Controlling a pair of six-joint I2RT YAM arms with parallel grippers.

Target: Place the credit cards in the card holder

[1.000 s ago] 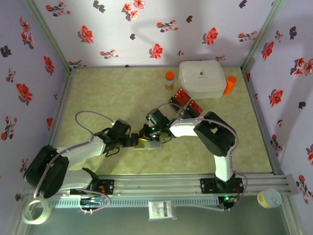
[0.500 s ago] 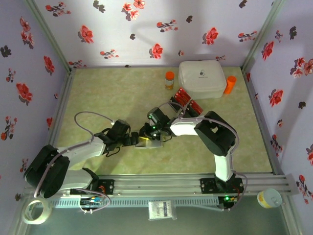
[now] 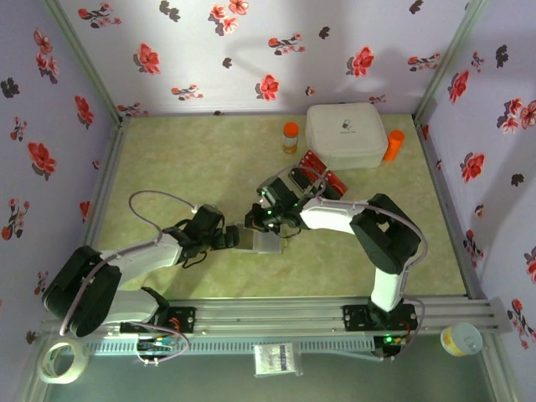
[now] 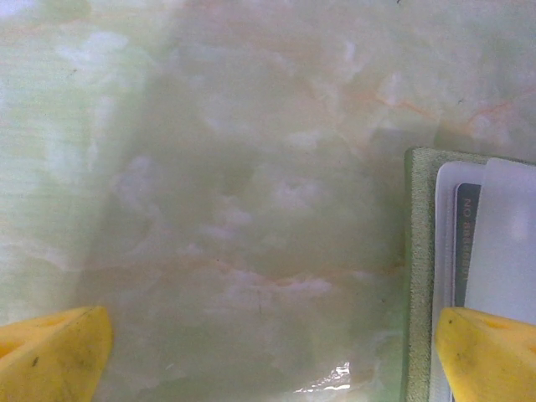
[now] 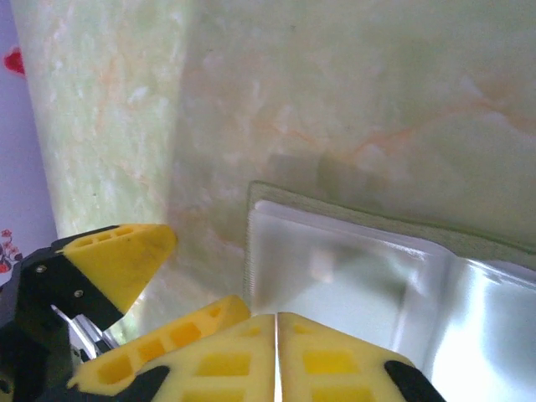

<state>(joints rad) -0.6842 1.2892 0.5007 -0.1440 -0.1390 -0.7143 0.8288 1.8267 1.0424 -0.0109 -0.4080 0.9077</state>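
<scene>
Red credit cards (image 3: 311, 162) lie apart from the open card holder (image 3: 266, 243); most loading seems left. Left claw (image 4: 268, 352) is spread, right claw (image 5: 276, 352) pressed together, empty.

The card holder (image 3: 265, 244) lies before the credit cards (image 3: 318, 173).

We count one card holder (image 3: 263, 243), one white box (image 3: 345, 134), two orange-capped bottles (image 3: 291, 136) (image 3: 394, 145), one tape roll (image 3: 46, 356). The credit cards (image 3: 312, 161): overlapping heap, red and black; we cannot tally them.
</scene>
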